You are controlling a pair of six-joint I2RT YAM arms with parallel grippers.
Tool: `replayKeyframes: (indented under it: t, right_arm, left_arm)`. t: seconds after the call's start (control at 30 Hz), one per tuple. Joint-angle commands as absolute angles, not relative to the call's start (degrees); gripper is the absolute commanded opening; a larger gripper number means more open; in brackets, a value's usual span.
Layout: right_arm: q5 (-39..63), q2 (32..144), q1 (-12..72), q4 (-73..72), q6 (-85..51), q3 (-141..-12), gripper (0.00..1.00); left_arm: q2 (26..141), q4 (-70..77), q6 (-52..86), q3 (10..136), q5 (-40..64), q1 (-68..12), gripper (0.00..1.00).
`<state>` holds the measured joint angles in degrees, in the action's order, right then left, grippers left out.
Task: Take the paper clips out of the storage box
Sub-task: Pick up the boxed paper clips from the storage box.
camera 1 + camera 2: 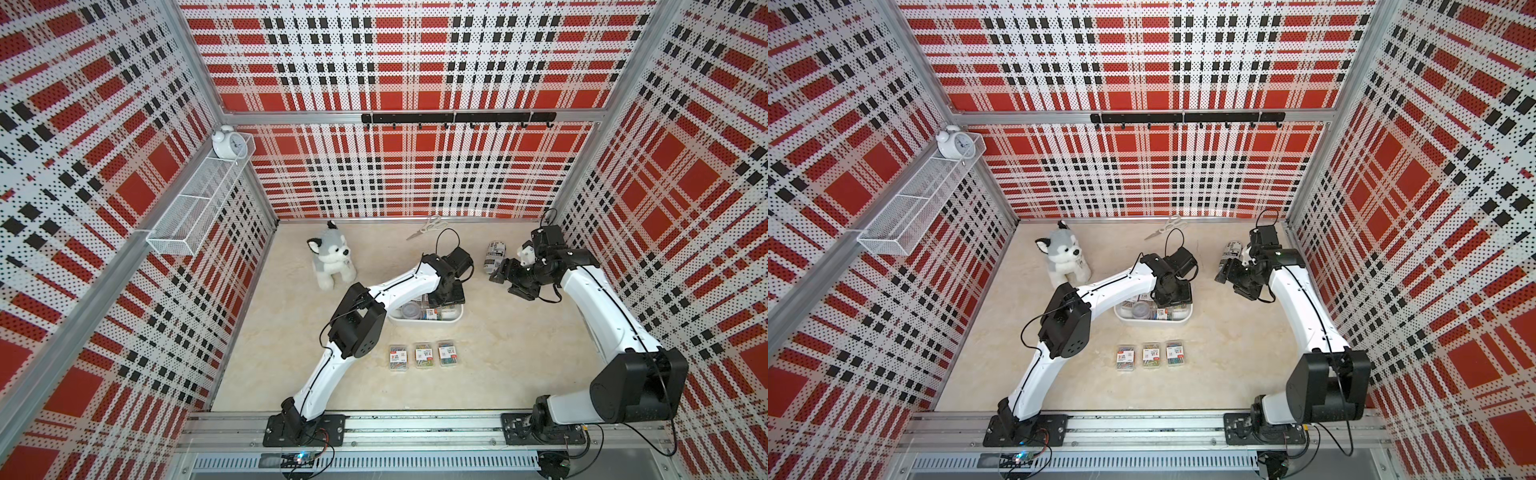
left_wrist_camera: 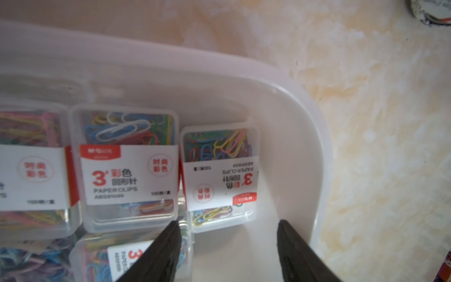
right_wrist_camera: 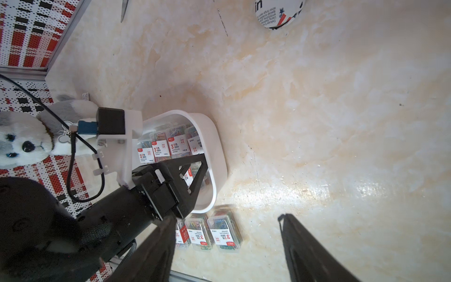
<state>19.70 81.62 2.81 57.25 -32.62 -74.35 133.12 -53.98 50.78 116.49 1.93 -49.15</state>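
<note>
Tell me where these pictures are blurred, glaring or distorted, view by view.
Left wrist view: the middle case of paper clips is readable, but the storage box rim and the left gripper look soft. Right wrist view: a bright glare patch lies on the table. Both top views: even light, and the plaid walls splay outward from the wide lens.

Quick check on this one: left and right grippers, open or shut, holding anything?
Left gripper: open, holding nothing, over the storage box.
Right gripper: open, holding nothing.
</note>
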Motion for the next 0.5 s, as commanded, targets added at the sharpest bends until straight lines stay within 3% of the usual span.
replayKeyframes:
  t: [0.0, 0.47]
  right_arm:
    - [19.7, 80.1, 2.5, 57.9, -32.1, -74.1, 0.73]
    - [19.9, 80.7, 2.5, 57.6, -32.1, -74.4, 0.72]
  left_arm:
    - [134.5, -52.4, 51.0, 116.4, 3.2, -49.2, 0.65]
    - [135.4, -52.4, 51.3, 115.1, 3.8, -48.5, 0.65]
